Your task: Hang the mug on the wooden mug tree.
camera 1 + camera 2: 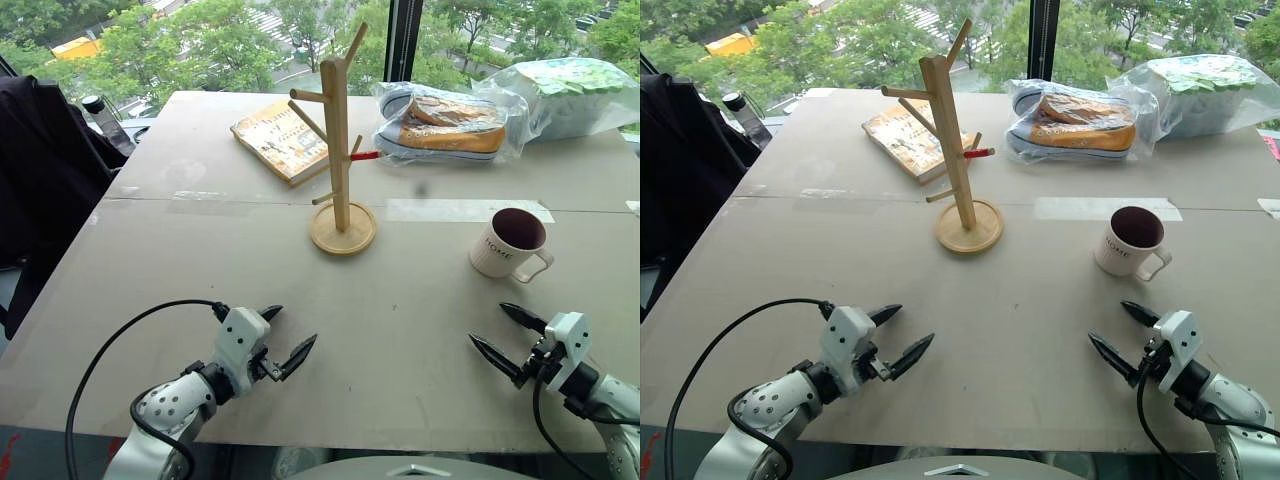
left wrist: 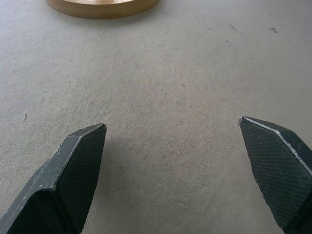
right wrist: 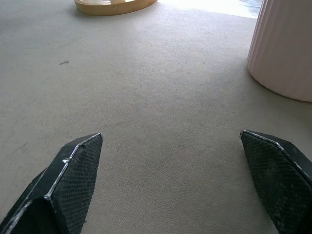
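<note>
On the table (image 1: 200,290), mug (image 1: 507,243) (lettered "HOME") upright.

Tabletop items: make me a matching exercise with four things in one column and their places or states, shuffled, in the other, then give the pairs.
Things:
1. small white ceramic mug with maroon inside
2. tall light-wood mug tree with round disc base
3. paperback book with yellowish cover
4. right gripper

Places or states:
A. lying flat behind the tree, toward the window
B. open, hovering in front of the mug
C. upright near the table's middle, pegs bare
D. standing upright on the table, right of the tree

Pairs: 1-D, 2-C, 3-A, 4-B
</note>
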